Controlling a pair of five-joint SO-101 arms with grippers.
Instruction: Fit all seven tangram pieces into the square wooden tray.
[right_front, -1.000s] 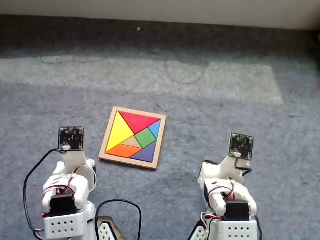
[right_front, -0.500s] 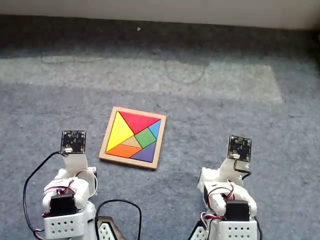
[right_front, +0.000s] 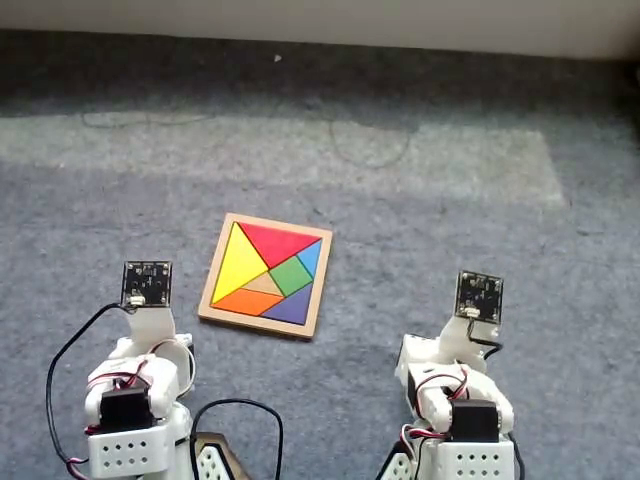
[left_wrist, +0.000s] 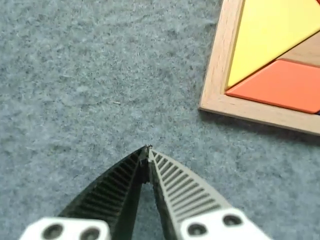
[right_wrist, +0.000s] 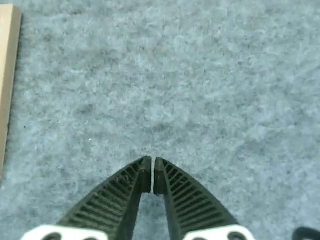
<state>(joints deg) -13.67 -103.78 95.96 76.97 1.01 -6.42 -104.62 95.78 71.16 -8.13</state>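
Tray (right_front: 256, 322) holds seven tangram pieces (right_front: 240, 262) flush | left gripper (left_wrist: 146, 150) pressed together, empty, near tray corner | right gripper (right_wrist: 152, 162) pressed together, empty, farther from tray

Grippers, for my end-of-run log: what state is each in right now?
Left gripper: closed, holding nothing, beside the wooden tray.
Right gripper: closed, holding nothing.

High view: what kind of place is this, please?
Probably an indoor robot practice table; whether in a home or a laboratory, I cannot tell. It is covered with grey carpet-like fabric, the left arm and right arm stand side by side, and a filled wooden tangram tray lies before them.
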